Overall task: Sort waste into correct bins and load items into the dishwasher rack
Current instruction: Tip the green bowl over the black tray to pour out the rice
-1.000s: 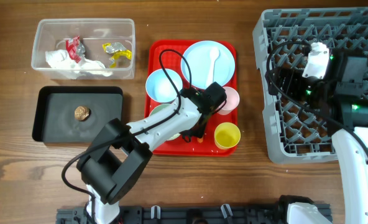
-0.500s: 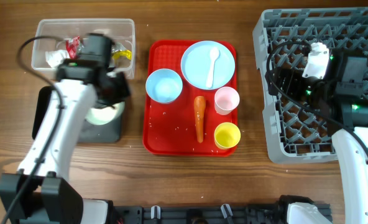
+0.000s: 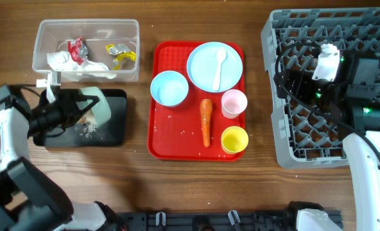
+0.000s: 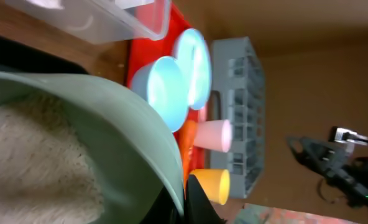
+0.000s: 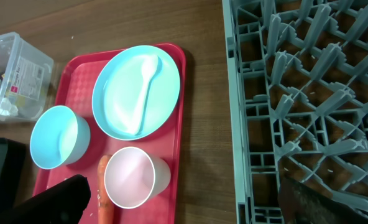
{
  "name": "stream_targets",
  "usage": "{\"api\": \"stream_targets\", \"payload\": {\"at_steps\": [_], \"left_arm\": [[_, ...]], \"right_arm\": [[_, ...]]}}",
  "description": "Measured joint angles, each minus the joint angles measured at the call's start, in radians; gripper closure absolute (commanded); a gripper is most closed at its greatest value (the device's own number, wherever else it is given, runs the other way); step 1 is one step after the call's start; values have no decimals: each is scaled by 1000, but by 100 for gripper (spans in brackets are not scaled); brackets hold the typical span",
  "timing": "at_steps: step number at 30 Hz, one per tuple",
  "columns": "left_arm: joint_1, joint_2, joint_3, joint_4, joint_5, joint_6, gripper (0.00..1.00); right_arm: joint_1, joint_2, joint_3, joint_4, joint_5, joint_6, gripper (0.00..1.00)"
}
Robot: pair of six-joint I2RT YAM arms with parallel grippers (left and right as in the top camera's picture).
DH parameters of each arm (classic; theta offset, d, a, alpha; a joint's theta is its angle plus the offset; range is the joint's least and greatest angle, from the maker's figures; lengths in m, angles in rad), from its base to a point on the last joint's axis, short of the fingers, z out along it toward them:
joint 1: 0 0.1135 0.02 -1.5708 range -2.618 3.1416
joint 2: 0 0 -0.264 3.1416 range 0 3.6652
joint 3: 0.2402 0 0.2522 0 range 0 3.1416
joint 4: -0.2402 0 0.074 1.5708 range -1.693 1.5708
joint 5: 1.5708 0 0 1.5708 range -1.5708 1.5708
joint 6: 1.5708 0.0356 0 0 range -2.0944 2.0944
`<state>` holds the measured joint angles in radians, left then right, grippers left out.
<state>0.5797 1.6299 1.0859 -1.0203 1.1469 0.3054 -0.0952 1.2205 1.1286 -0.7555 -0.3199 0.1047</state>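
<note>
Overhead: left gripper [image 3: 79, 110] clamped on pale bowl [image 3: 100, 101] rim, bowl tipped above black tray [image 3: 118, 128], rice [image 4: 35, 162] inside. Risk: thin rim grip slips, bowl drops; grains scatter past tray wall.

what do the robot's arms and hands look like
The left arm and right arm have white links, black joints and looping black cables. The left hand and right hand are black. Small green lights glow on the right arm.
</note>
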Motion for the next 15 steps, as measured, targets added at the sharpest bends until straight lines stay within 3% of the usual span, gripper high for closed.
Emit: {"api": "stream_targets", "payload": {"at_steps": [9, 15], "left_arm": [[9, 109, -32, 15, 258, 82, 96], [9, 109, -32, 13, 372, 3, 96]], "right_arm": [[0, 0, 0, -7, 11, 0, 0], [0, 0, 0, -7, 14, 0, 0]]}}
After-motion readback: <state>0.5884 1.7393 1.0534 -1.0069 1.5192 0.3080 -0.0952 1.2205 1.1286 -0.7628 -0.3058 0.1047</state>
